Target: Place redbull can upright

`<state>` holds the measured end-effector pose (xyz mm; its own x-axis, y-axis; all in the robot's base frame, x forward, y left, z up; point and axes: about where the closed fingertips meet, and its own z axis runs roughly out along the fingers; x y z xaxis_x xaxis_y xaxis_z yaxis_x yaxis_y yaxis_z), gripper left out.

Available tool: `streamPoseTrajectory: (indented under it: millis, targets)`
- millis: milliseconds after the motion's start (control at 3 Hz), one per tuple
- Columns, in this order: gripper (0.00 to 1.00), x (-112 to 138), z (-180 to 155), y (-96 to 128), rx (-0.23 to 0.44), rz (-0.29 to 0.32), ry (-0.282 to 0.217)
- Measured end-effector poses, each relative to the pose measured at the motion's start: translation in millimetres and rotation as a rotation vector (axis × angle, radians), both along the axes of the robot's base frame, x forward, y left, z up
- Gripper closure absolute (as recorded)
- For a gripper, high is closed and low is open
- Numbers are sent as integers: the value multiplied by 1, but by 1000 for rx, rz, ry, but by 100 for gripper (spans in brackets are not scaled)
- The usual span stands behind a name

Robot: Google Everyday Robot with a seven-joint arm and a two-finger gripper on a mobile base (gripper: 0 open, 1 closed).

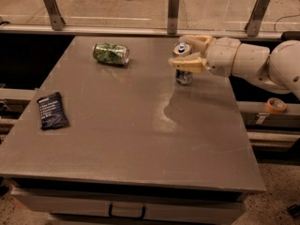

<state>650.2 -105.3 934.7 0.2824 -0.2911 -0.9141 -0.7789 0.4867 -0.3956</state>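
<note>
The redbull can point(183, 76) stands upright on the grey table point(140, 139) near its far right edge, its shiny top showing between the fingers. My gripper point(185, 51) reaches in from the right and is opening around the can's upper part, one finger behind it and one across its front. The can's base rests on the table top.
A wider green-patterned can point(110, 53) lies on its side at the far left of the table. A dark blue packet point(51, 110) lies near the left edge. A railing with posts point(173, 11) runs behind the table. A roll of tape point(275, 105) sits off the table to the right.
</note>
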Motion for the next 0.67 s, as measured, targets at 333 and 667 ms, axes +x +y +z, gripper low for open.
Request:
streamPoseTrajectory:
  millis: [333,667]
  targets:
    - [0,0,3,-3,-4,-13,-8]
    - [0,-12,40,-12,-66,-81,-85]
